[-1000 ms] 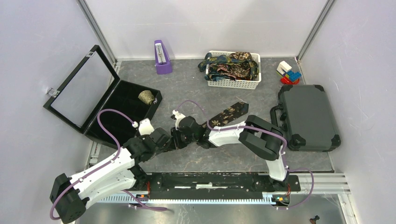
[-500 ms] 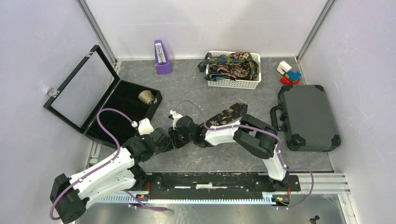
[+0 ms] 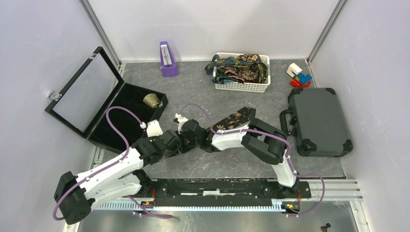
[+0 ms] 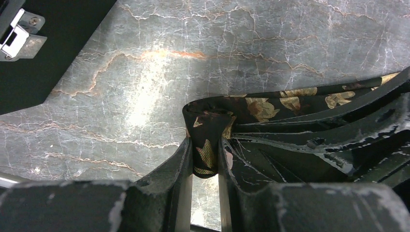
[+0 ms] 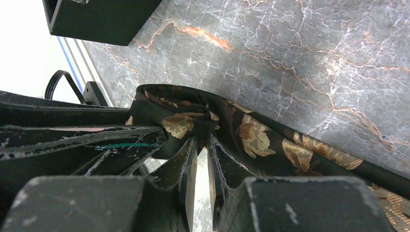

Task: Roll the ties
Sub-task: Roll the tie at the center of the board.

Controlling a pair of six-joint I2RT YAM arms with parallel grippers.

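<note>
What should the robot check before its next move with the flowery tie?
1. Left gripper pinches the tie: ok.
2. Right gripper pinches it too: ok.
3. Tie end folded into a first loop: ok.
4. Loose length lies flat on the table: ok where the right arm does not cover it.
5. Roll tight and even: cannot tell, the grippers hide it.

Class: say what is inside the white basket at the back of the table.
A tangled heap of patterned ties fills the basket; one hangs over its left rim. Its floor is covered.
</note>
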